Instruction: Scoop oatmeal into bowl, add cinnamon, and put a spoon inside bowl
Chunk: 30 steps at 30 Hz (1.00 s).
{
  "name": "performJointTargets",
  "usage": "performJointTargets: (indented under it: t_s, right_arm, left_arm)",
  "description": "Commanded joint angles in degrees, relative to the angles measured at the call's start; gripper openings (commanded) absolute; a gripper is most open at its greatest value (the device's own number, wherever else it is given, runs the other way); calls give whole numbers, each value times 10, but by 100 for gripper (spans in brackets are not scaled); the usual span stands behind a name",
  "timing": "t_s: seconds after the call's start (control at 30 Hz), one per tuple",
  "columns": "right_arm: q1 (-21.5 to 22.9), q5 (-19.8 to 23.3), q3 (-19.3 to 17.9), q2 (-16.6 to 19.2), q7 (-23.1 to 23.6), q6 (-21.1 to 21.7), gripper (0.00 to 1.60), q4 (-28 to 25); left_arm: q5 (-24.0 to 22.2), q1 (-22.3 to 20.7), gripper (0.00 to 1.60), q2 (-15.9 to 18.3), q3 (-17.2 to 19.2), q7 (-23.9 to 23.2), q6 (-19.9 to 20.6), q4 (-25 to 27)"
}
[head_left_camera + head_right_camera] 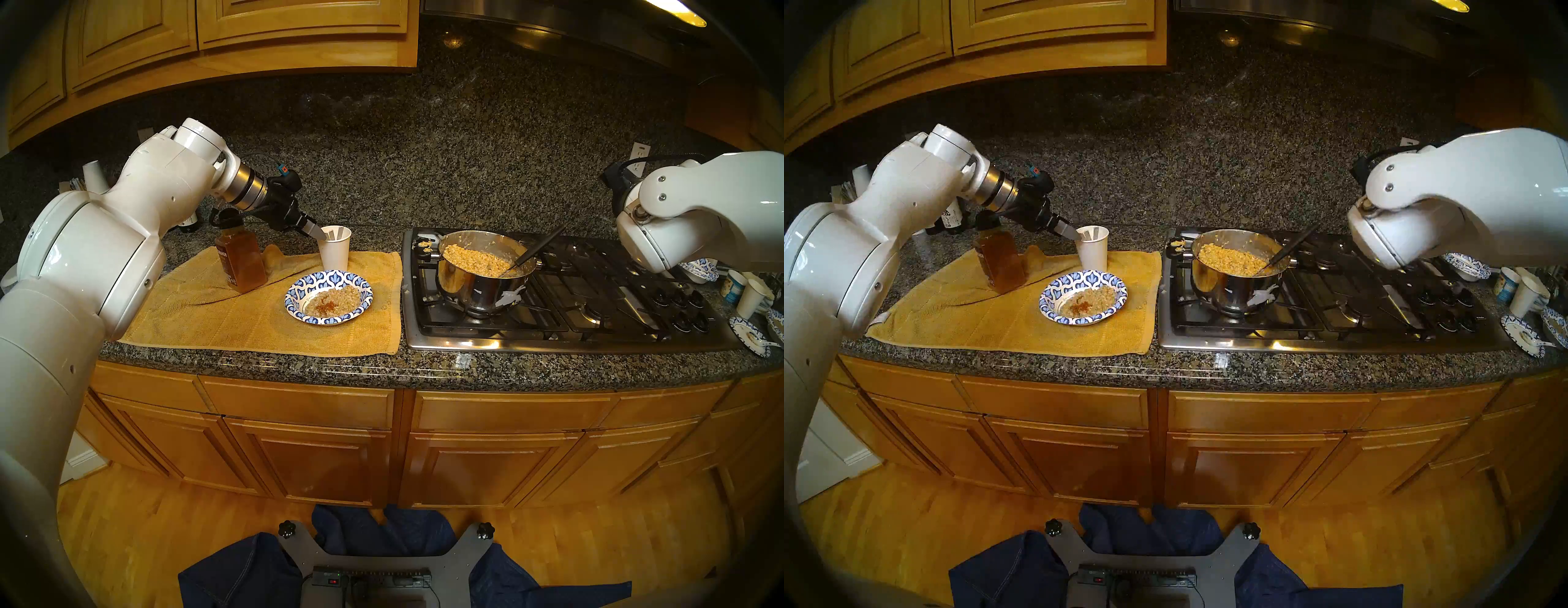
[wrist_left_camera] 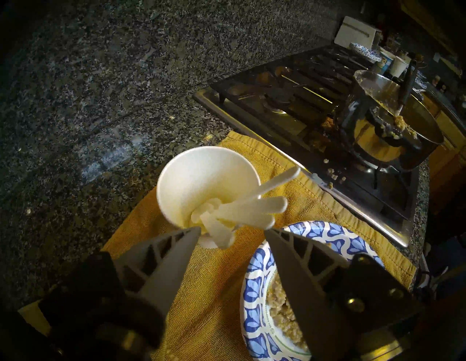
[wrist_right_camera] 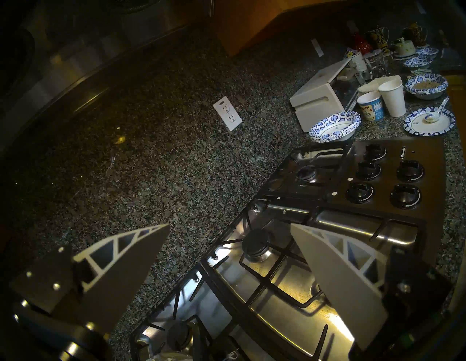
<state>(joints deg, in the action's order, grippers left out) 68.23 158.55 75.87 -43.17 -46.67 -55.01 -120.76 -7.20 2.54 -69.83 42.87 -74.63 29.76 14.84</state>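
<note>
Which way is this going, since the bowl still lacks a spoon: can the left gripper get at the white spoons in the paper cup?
Probably yes. The left gripper is open right at the paper cup, whose spoons lean out toward it with nothing between. They are bunched, so it may catch several.

bowl [image 1: 329,304] before cup [image 1: 335,253], left of pot [image 1: 483,276]

A: What colours are showing on the bowl [image 1: 329,302]?

B: Its rim is showing a blue-and-white leaf pattern. The oatmeal [image 1: 335,299] inside is appearing tan, with a red-brown dusting.

A: And around it?

B: The towel [image 1: 237,314] is appearing mustard yellow, the paper cup [image 1: 335,252] and the spoons [image 2: 252,209] white, the bench [image 1: 424,369] speckled black-grey granite, the cinnamon [image 1: 239,259] orange-brown, the pot [image 1: 479,288] shiny steel.
</note>
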Motion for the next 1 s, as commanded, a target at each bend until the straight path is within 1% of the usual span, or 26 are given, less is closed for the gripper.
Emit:
performJointTargets:
  t_s: [0.0, 0.5, 0.63, 0.8, 0.97]
  right_arm:
    - [17, -16, -10, 2, 0, 0, 160, 6]
    - [17, -20, -11, 4, -1, 0, 160, 5]
    - [16, -21, -11, 5, -1, 0, 160, 5]
    - [16, -23, -11, 6, -2, 0, 160, 4]
    - [16, -24, -11, 7, -2, 0, 160, 4]
  left_arm:
    - [3, -42, 109, -5, 1, -4, -7, -1]
    - [14, -54, 110, 0, -4, -7, -19, -15]
    - [18, -57, 110, 2, -6, -7, -23, -19]
    - [23, -59, 105, 3, -6, -4, -27, -23]
    - [27, -60, 105, -1, -6, -1, -27, -25]
